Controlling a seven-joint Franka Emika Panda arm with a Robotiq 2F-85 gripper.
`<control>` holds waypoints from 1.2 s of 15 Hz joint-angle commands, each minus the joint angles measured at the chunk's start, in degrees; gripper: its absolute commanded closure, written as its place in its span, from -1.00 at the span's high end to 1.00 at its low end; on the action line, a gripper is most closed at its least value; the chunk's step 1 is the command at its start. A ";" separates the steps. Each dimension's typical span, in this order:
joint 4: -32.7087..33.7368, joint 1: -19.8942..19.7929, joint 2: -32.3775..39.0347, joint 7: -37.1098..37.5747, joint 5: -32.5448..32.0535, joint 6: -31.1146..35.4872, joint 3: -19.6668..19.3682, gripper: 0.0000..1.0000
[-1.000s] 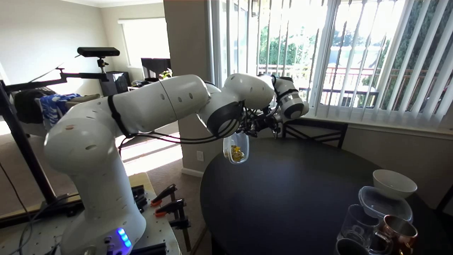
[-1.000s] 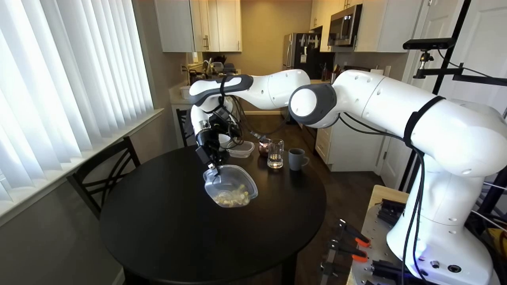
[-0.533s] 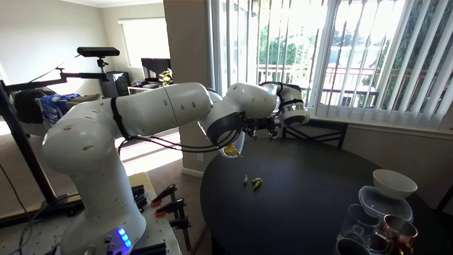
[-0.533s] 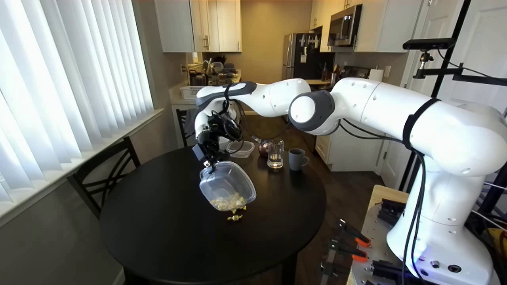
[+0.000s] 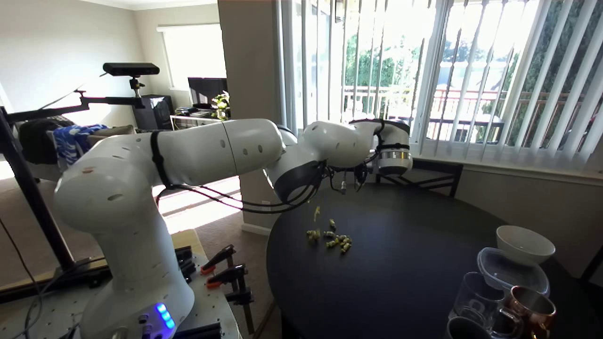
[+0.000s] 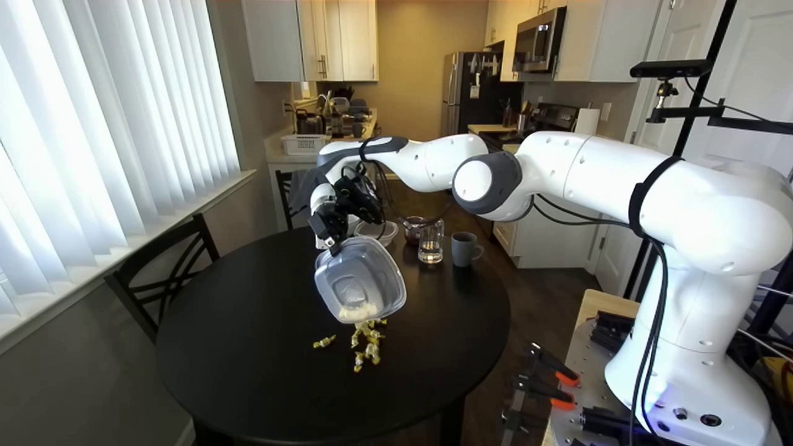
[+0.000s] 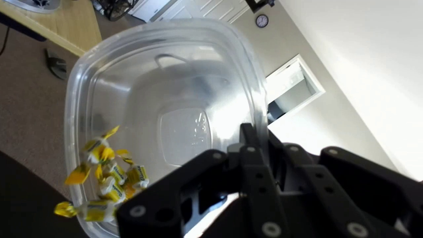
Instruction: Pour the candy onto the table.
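My gripper (image 7: 259, 137) is shut on the rim of a clear plastic container (image 7: 185, 132), one finger inside and one outside. In an exterior view the container (image 6: 356, 272) is tipped steeply above the black table (image 6: 248, 359), with the gripper (image 6: 334, 246) at its upper rim. Yellow-wrapped candy (image 7: 114, 185) slides over the low rim in the wrist view. Several candy pieces (image 6: 372, 347) lie on the table below the container. In an exterior view the candy (image 5: 337, 241) lies near the table's (image 5: 400, 273) edge, with pieces falling; the arm hides the container there.
A white bowl (image 5: 525, 245), a clear container (image 5: 513, 273), a glass mug (image 5: 478, 301), a copper mug (image 5: 534, 308) and a grey mug (image 6: 463, 249) stand together on one side of the table. A dark chair (image 6: 167, 272) stands by the window.
The gripper has risen a little and the container has tipped further. Candy has gone from inside it onto the table, first a few pieces, now a small scattered pile.
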 commanded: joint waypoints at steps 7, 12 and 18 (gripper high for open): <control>1.16 0.88 0.52 0.50 9.53 -2.55 -4.99 -0.97; 0.04 0.11 0.53 1.00 11.54 -2.51 -6.07 -0.97; 5.47 3.39 0.14 4.48 5.99 3.81 -12.73 -0.97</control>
